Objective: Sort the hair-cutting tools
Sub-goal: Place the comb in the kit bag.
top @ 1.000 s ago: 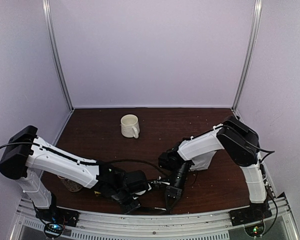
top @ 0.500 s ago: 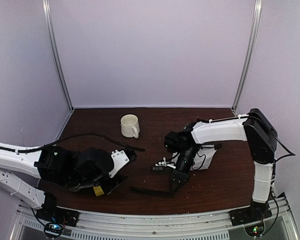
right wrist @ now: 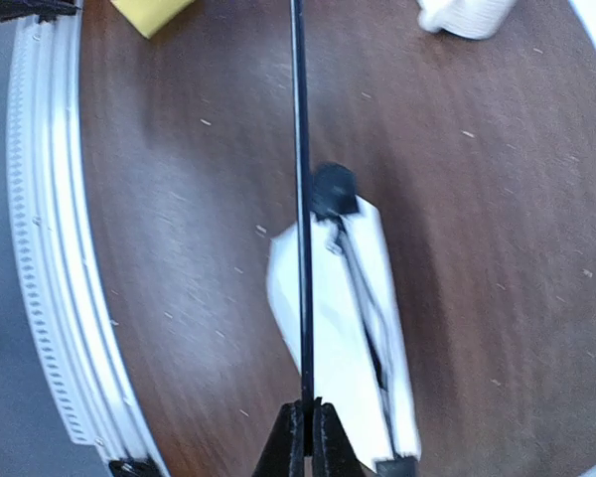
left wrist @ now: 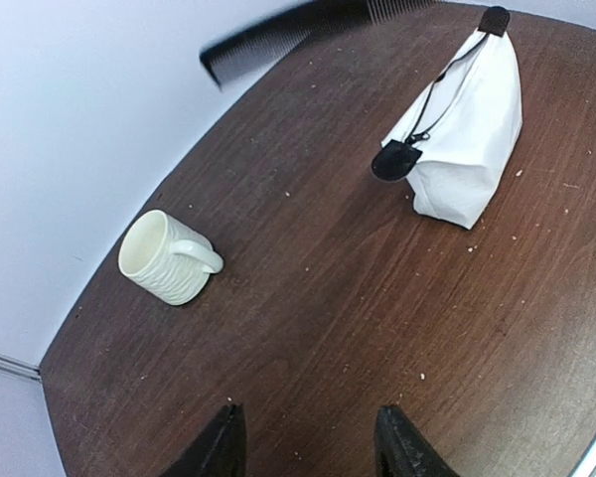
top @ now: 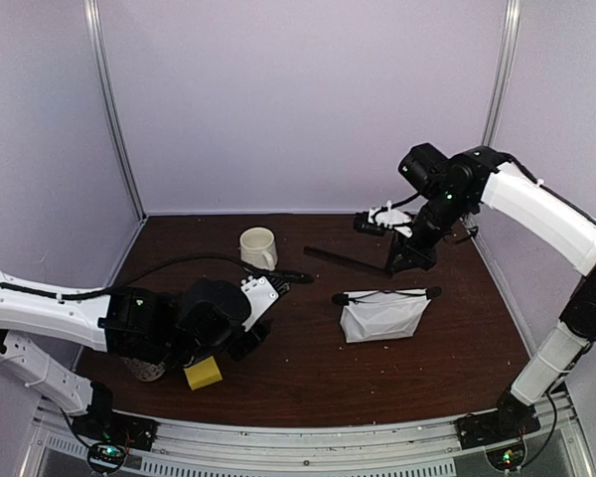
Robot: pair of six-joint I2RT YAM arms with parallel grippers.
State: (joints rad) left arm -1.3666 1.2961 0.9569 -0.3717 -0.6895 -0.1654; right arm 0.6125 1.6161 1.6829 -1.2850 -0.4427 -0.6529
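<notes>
Right hand [right wrist: 303, 429] pinches slim, flat black comb [right wrist: 299, 149].

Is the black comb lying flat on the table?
No, the right end effector is pinching the comb and holding it in the air over the white zip pouch.

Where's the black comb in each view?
Top external: comb right of centre, held in the right claw.
Left wrist: comb along top edge.
Right wrist: comb edge-on, vertical line mid-frame.
Shared landmark: white pouch.
</notes>
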